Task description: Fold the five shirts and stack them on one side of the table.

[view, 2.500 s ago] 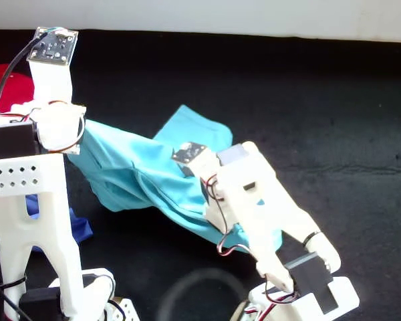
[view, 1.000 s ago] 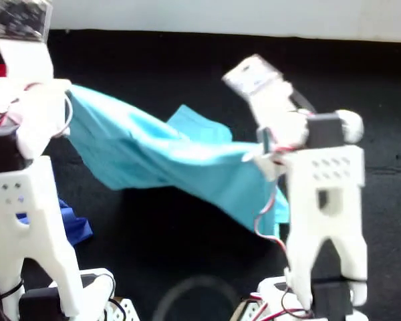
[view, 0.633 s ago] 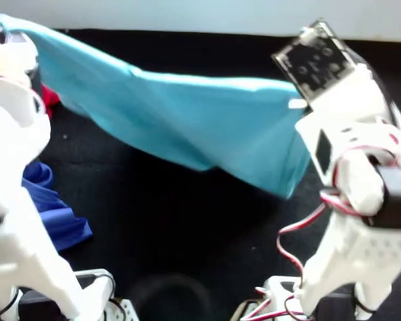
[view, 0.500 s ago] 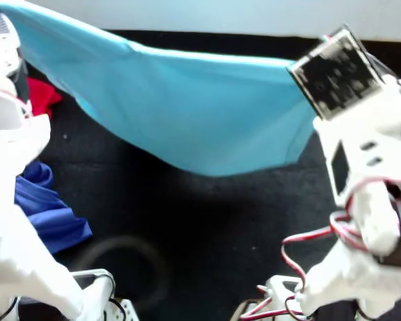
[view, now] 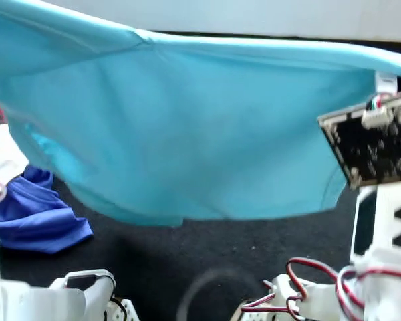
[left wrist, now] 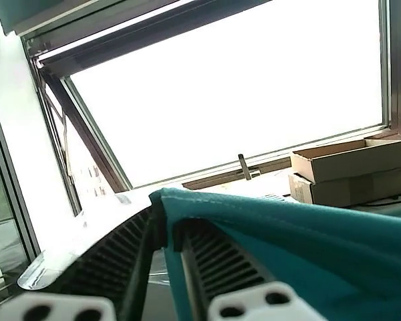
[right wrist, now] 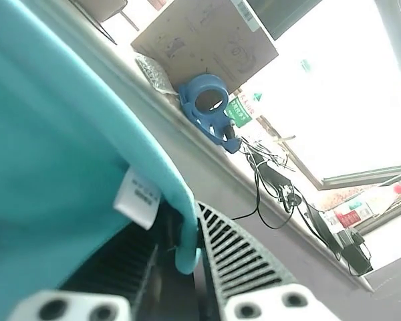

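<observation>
Above the table (view: 254,247), a smooth turquoise shirt (view: 187,127) hangs stretched wide.

The high view sits above the arms' bases and looks down over the table (view: 254,254), with the raised shirt (view: 187,134) hanging close before the lens. The left wrist view looks up along the left gripper (left wrist: 166,224) — very near — toward a window (left wrist: 240,87). The right wrist view looks up along the right gripper (right wrist: 185,244) toward a box (right wrist: 200,33). All three views share the shirt.
</observation>
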Motion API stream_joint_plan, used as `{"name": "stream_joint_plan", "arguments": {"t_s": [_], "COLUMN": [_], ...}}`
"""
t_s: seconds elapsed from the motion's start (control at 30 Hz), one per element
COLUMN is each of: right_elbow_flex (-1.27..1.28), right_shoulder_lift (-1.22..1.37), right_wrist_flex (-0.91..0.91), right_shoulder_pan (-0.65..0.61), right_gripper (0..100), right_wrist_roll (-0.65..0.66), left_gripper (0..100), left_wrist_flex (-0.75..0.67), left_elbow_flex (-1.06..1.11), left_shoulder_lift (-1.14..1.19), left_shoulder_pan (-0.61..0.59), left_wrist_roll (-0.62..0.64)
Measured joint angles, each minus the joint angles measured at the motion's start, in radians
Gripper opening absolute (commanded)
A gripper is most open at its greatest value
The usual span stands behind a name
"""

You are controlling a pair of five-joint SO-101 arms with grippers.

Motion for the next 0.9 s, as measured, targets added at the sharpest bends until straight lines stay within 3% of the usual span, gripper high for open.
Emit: {"name": "stream_joint_plan", "arguments": {"t_s": [0.23,0.47,0.77,0.9], "right_elbow_flex": [-0.044,0.348,1.017,1.255], "right_shoulder_lift": [-0.084,-0.287,-0.341,-0.338], "right_wrist_flex": [0.057,0.057,-0.046,-0.212], "right_shoulder_pan": [0.009,0.012,0.011,-0.011], "right_gripper": [0.7,0.7,0.7,0.7], "right_wrist_roll": [0.002,0.002,0.002,0.002], "left_gripper": [1,1,1,1], "left_wrist_flex": [0.199,0.334,0.376,0.252], "left_elbow_flex": [-0.207,-0.206,0.287,0.56], "left_shoulder_lift": [-0.009,-0.008,0.005,0.009], "left_shoulder_pan": [0.0,0.0,0.041,0.106], "left_wrist_roll": [-0.052,-0.064,-0.064,-0.064]}}
